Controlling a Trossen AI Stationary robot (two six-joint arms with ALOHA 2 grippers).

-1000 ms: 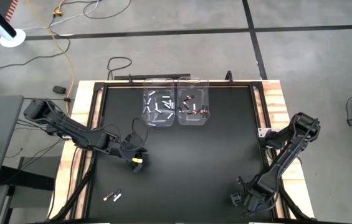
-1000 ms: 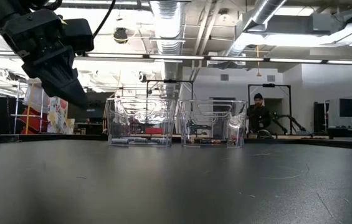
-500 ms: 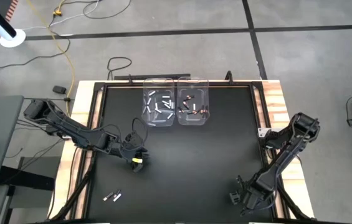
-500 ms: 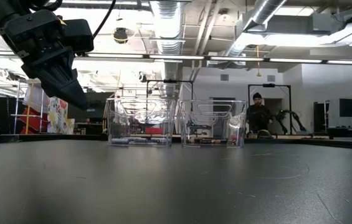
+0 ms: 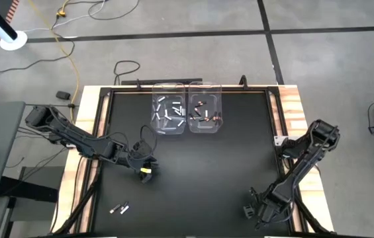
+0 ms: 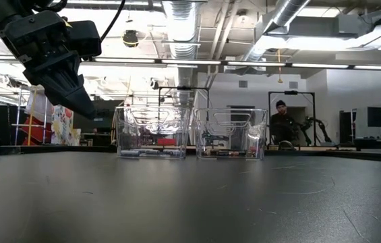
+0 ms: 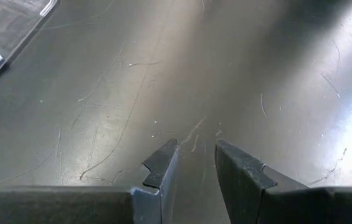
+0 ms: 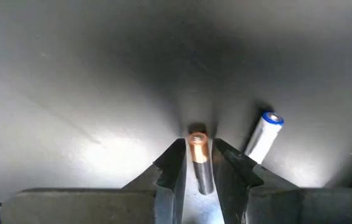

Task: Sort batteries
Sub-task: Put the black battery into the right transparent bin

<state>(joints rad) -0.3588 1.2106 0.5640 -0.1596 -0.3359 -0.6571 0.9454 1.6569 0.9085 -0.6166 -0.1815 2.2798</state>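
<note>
My right gripper (image 5: 250, 211) (image 8: 199, 149) sits low at the table's near right, slightly open around a dark battery with a copper end (image 8: 199, 158). A white battery with a blue end (image 8: 264, 137) lies on the table just beside it. My left gripper (image 5: 145, 173) (image 7: 195, 146) hangs above the table's left middle, slightly open and empty; in the low view it shows at upper left (image 6: 75, 94). Two clear bins stand at the far edge. The left bin (image 5: 169, 116) holds white batteries and the right bin (image 5: 204, 116) holds copper-and-dark ones. Two more batteries (image 5: 119, 209) lie near the near-left edge. My right gripper has the battery between its two slightly open fingers, and the copper end (image 8: 197, 140) pokes out past the fingertips. The fingers slant down along the battery's length. The battery still lies on the table.
The black tabletop (image 5: 239, 158) has a raised wooden rim (image 5: 291, 112). A wide bare stretch lies between the bins and both grippers. In the low view a person (image 6: 281, 125) stands far behind the bins (image 6: 190, 133). Cables lie on the floor beyond the far edge.
</note>
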